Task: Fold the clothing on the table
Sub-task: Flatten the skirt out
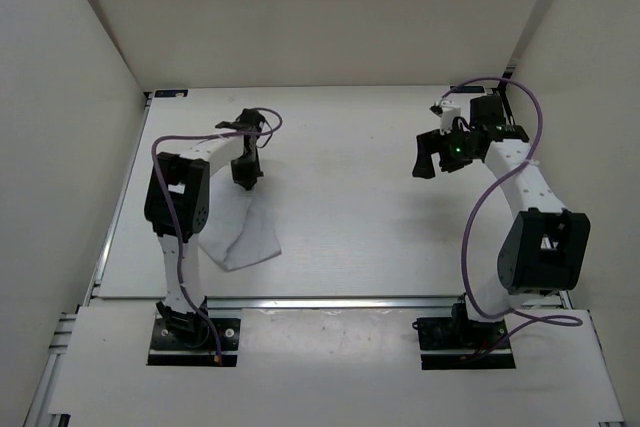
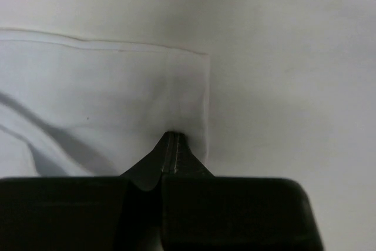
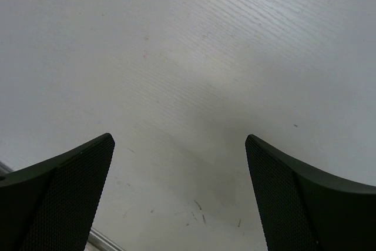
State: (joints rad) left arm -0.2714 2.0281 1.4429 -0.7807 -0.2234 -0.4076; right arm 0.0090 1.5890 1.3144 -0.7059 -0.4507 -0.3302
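The clothing [image 1: 243, 235] is a thin white piece lying crumpled on the left part of the table [image 1: 350, 207], partly under my left arm. My left gripper [image 1: 246, 181] points down at its far corner. In the left wrist view the jaws of the left gripper [image 2: 172, 137] are shut, and their tips pinch the clothing [image 2: 106, 98] just inside its hemmed right edge. The fabric puckers slightly at the tips. My right gripper [image 1: 430, 159] hangs open above bare table at the far right. Nothing lies between the wide-apart fingers of the right gripper [image 3: 179, 139].
White upright walls close in the table at the left, back and right. A metal rail [image 1: 330, 300] runs along the near edge and another [image 1: 118, 217] along the left side. The right wrist view shows a rail [image 3: 100, 240] at the bottom left.
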